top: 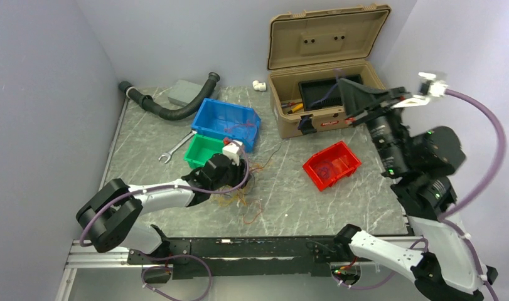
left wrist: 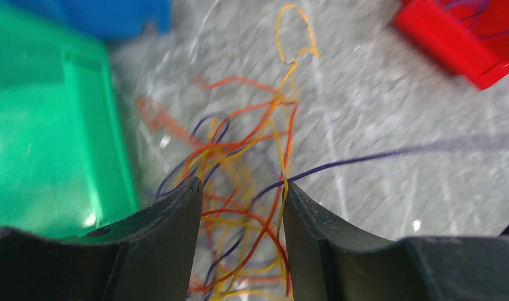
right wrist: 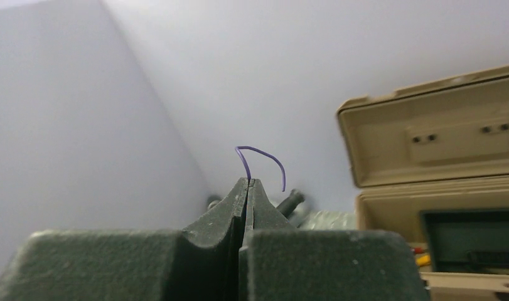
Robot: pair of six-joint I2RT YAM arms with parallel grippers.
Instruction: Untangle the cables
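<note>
left fingers (left wrist: 157, 251) apart astride thin looped cables (left wrist: 278, 119) | right fingers (right wrist: 220, 219) pinch curled purple wire (right wrist: 264, 150)

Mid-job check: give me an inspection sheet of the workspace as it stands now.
Surface: grey marbled table.
Job's things: tangle of thin wires on the table beside the green bin.
Clutter: blue bin, red bin, wrench, black hose, open tan case.
Grippers: left gripper open, astride the tangle; right gripper shut on a purple wire, held above the table.
Cables: purple arm cables loop along both arms.
Surroundings: plain walls.
</note>
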